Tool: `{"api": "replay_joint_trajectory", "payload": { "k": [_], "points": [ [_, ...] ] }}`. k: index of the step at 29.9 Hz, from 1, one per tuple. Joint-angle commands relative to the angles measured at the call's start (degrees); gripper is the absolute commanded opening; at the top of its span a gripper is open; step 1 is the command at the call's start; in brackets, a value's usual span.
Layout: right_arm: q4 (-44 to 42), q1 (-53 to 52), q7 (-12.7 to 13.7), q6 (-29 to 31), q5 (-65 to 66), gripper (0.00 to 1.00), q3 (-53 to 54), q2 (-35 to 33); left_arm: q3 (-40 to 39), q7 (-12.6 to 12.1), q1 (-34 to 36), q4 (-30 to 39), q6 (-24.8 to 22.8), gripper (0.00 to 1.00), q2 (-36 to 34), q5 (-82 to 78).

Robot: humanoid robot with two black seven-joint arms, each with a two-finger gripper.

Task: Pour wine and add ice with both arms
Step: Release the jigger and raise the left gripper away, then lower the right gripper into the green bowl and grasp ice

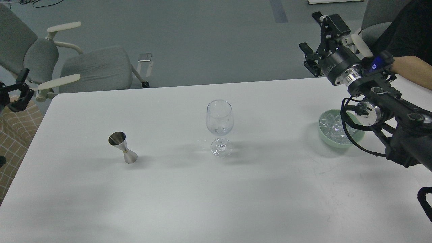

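Hovering my right gripper (312, 35), fingers spread and empty, above the pale green bowl (324, 137) of clear ice cubes (332, 130); left gripper (20, 89) unreadable; clear stemmed wine glass (219, 126) seemingly unfilled; steel jigger (122, 147) untouched.

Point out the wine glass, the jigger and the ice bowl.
wine glass (219, 118), head view, on its bowl
jigger (122, 147), head view, on its narrow waist
ice bowl (323, 134), head view, on its green rim

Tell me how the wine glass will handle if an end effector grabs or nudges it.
The wine glass looks fragile: thin clear walls. It is probably apt to tip, with a wide bowl on a slim stem above a small foot. Smooth glass may slip in the fingers.
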State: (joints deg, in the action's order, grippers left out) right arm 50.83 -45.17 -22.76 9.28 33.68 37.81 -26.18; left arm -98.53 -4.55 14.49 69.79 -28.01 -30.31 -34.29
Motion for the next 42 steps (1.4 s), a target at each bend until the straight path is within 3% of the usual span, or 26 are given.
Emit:
{"api": "replay_joint_trajectory", "payload": {
  "k": [1,7,13,16,21,33,38,39,42],
  "points": [
    [5.48,2.35,0.0,-0.23,5.76,1.0,-1.25,-7.28,3.61,0.42,3.52,0.09,0.01,0.97,0.59,-6.03],
    [14.45,6.49,-0.26,-1.1,22.87,1.0,-1.33,-20.64,6.33,-0.9,5.99,0.09,0.01,0.98,2.62,-7.29],
    [18.69,12.28,-1.93,-9.96,47.47,1.0,-1.33,-27.69,7.66,-0.9,6.16,0.79,0.01,0.98,4.98,-7.29],
    [17.99,15.88,-3.16,-16.55,61.63,1.0,-1.42,-28.05,7.74,-0.99,6.08,0.88,0.01,0.98,6.13,-7.55],
    [14.31,19.76,-3.25,-22.54,73.35,1.0,-1.42,-27.26,7.74,-0.9,5.9,1.4,0.01,0.98,7.63,-7.64],
    [5.86,19.5,-4.13,-23.08,79.7,0.99,-4.67,-19.79,7.83,-0.81,5.29,1.41,0.01,0.98,9.03,-7.55],
    [5.42,19.42,-4.13,-22.73,79.88,0.83,-4.76,-18.73,7.74,-0.81,5.29,1.41,0.01,0.98,8.95,-7.55],
    [5.16,19.33,-4.13,-22.73,79.88,0.73,-4.76,-18.56,7.83,-0.81,5.29,1.41,0.01,0.98,9.03,-7.55],
    [4.63,18.89,-4.05,-22.64,79.96,0.65,-4.85,-17.68,7.83,-0.81,5.29,1.41,0.01,0.98,9.12,-7.55]
  ]
}}
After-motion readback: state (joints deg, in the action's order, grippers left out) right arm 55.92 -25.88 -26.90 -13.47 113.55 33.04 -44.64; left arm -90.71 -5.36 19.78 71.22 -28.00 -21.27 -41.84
